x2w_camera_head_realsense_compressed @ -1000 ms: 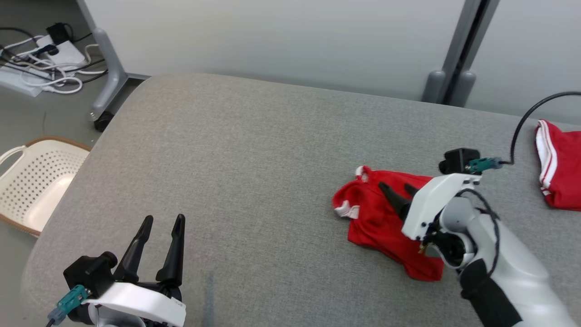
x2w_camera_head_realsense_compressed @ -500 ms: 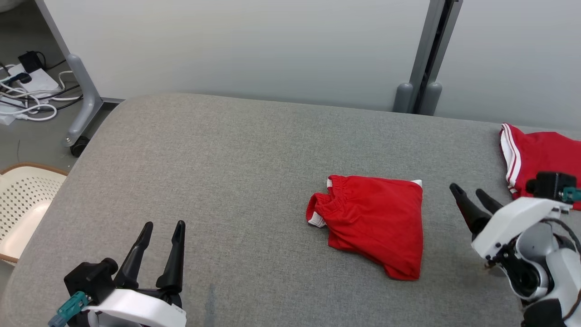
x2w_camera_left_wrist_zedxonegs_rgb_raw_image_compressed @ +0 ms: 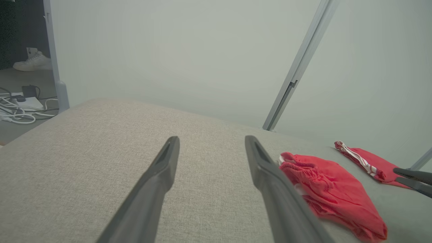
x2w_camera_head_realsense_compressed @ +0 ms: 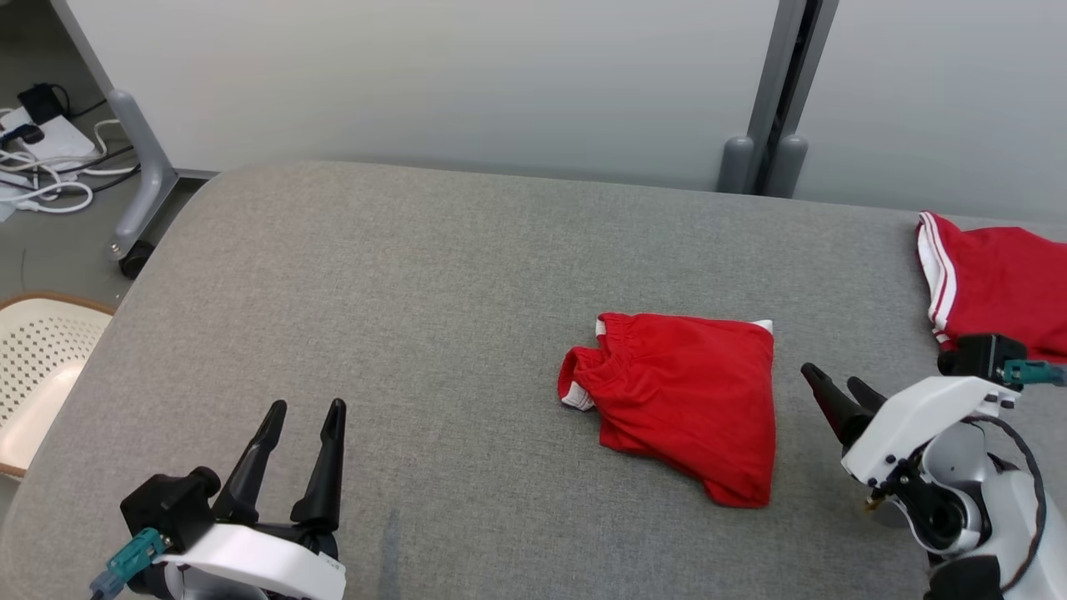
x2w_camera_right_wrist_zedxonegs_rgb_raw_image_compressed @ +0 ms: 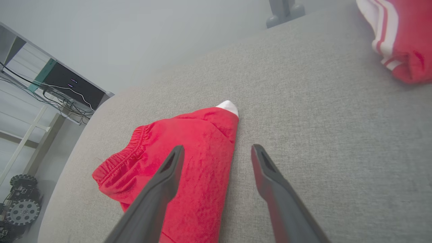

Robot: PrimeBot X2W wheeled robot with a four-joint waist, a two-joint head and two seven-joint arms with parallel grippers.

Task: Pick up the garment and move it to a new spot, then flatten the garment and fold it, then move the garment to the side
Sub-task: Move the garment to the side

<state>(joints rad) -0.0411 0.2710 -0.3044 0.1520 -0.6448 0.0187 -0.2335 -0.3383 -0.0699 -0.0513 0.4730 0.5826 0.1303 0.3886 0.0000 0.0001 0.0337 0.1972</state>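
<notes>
The folded red garment (x2w_camera_head_realsense_compressed: 679, 400) lay on the grey table (x2w_camera_head_realsense_compressed: 400, 275), right of the table's middle. The left gripper (x2w_camera_head_realsense_compressed: 306, 406) hung spread and empty over the table's near left part. The right gripper (x2w_camera_head_realsense_compressed: 829, 375), likewise spread wide and empty, hovered over its near right part.

Fingers (x2w_camera_head_realsense_compressed: 321, 475): long, dark, tapered, on left gripper (x2w_camera_head_realsense_compressed: 308, 406) and right gripper (x2w_camera_head_realsense_compressed: 829, 375).
Wrist shells (x2w_camera_head_realsense_compressed: 917, 415): white, dotted with dark screws.
Connectors (x2w_camera_head_realsense_compressed: 133, 554): teal, on black blocks.
Cable (x2w_camera_head_realsense_compressed: 1034, 492): black, looped at right wrist.
</notes>
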